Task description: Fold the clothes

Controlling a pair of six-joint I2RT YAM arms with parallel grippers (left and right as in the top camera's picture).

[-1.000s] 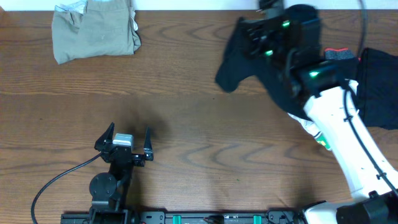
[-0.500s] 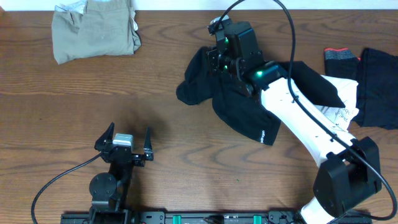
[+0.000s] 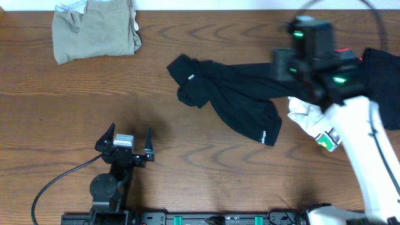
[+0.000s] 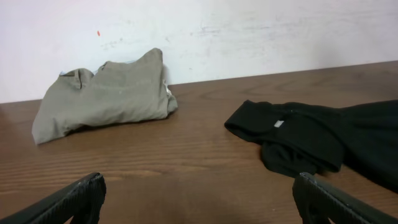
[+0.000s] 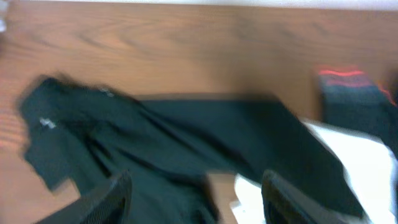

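The clothes lie about the table. A black garment (image 3: 231, 94) lies stretched out at the middle, one end bunched to the left, white print near its lower right corner. It also shows in the left wrist view (image 4: 298, 134) and in the right wrist view (image 5: 161, 140). My right gripper (image 3: 289, 62) hovers over the garment's right end, blurred by motion. In its own view the right gripper (image 5: 199, 202) is open, with nothing between its fingers. My left gripper (image 3: 128, 145) rests open near the front left, far from the cloth.
A khaki garment (image 3: 94, 31) is bunched at the back left. A white garment (image 3: 305, 114) lies under the right arm. A black piece with red-orange trim (image 5: 351, 93) and another dark garment (image 3: 382, 81) sit at the far right.
The right gripper dragged the black garment leftward, let go of it and swung back to the right. The garment now lies stretched out. The left arm has not moved.
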